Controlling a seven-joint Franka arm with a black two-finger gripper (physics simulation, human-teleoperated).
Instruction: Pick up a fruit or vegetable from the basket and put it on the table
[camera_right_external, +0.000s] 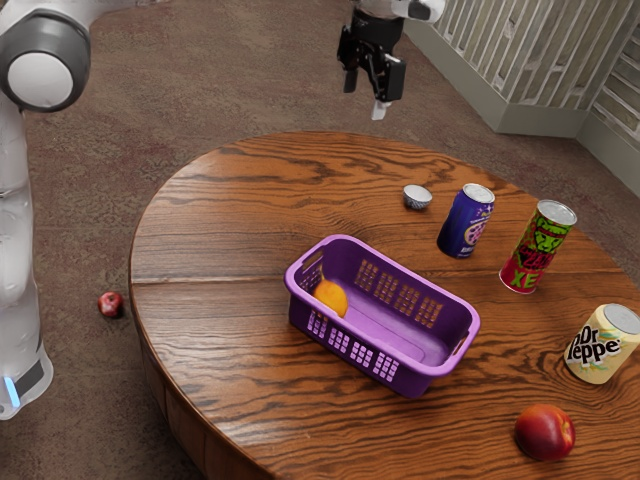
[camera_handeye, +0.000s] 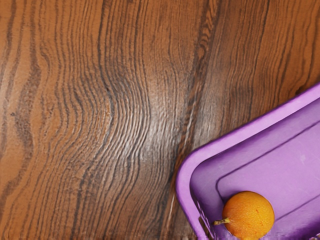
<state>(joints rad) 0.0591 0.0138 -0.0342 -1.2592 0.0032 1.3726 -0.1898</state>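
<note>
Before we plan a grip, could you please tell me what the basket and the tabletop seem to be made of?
The basket looks like smooth purple plastic with a soft sheen: its walls are thin and molded, with rows of punched holes. The tabletop appears to be glossy brown wood with dark wavy grain, though a printed laminate is possible.

Cream can (camera_right_external: 600, 345): "Dr" above "eppe", on exterior view's right of basket (camera_right_external: 360, 350)
Red-green can (camera_right_external: 537, 250): "XE" near base, same side of basket
Blue can (camera_right_external: 466, 222): print unreadable, near basket
</note>
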